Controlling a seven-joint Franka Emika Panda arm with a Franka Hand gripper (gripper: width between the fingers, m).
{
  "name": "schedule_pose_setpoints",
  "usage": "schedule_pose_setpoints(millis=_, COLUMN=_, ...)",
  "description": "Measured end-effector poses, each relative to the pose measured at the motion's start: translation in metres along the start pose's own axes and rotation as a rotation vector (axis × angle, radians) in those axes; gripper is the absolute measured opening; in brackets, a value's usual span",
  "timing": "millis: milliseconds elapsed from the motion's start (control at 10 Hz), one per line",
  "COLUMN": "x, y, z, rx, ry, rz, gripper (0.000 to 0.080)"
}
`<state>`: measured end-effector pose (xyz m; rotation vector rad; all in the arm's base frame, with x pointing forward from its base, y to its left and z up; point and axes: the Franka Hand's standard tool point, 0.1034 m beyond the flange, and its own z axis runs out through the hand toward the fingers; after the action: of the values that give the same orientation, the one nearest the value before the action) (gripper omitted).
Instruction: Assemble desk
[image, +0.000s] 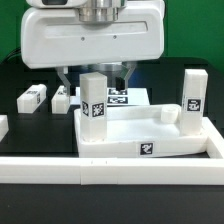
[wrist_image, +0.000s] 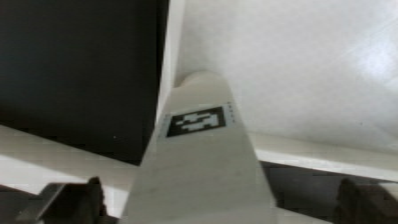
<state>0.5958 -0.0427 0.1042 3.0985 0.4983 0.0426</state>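
The desk top (image: 150, 132), a white tray with a raised rim, lies in the middle of the table. One white tagged leg (image: 93, 102) stands upright at its corner on the exterior view's left, and a second leg (image: 192, 96) stands at the corner on the right. My gripper (image: 95, 76) hangs just over the first leg, open, a finger on each side of its top. In the wrist view this leg (wrist_image: 199, 150) runs up between the dark fingertips (wrist_image: 71, 203), with a gap on both sides. Nothing is held.
Two loose white legs (image: 32, 97) (image: 62, 98) lie on the black table at the exterior view's left. The marker board (image: 119, 97) lies behind the desk top. A long low white border wall (image: 110, 172) runs along the front.
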Motion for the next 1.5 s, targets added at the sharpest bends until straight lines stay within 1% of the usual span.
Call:
schedule_pose_setpoints(millis=100, x=-0.0001, y=0.0, z=0.0001, rx=0.0, ry=0.0, rz=0.003, gripper=0.0527)
schedule_pose_setpoints(millis=200, x=-0.0001, y=0.0001, z=0.0001, rx=0.0, ry=0.0, rz=0.003, gripper=0.0376)
schedule_pose_setpoints(millis=300, x=-0.0002, y=0.0003, z=0.0001, rx=0.0, ry=0.0, rz=0.003, gripper=0.0376)
schedule_pose_setpoints(millis=400, x=-0.0003, y=0.0005, z=0.0001, rx=0.0, ry=0.0, rz=0.003, gripper=0.0286)
schedule_pose_setpoints(millis=700, x=-0.0002, y=0.0003, z=0.0001, rx=0.0, ry=0.0, rz=0.04, gripper=0.0286)
schedule_pose_setpoints(millis=900, x=-0.0001, y=0.0004, z=-0.0001, rx=-0.001, ry=0.0, rz=0.25, gripper=0.0286)
schedule_pose_setpoints(millis=1100, x=-0.0008, y=0.0016, z=0.0, rx=0.007, ry=0.002, rz=0.489, gripper=0.0287)
schedule_pose_setpoints(millis=1300, x=-0.0015, y=0.0021, z=0.0002, rx=0.01, ry=0.001, rz=0.689, gripper=0.0287)
schedule_pose_setpoints(millis=1400, x=-0.0016, y=0.0025, z=0.0003, rx=0.015, ry=0.005, rz=0.77, gripper=0.0287)
schedule_pose_setpoints(millis=1500, x=-0.0002, y=0.0022, z=0.0004, rx=0.012, ry=0.015, rz=0.876, gripper=0.0287)
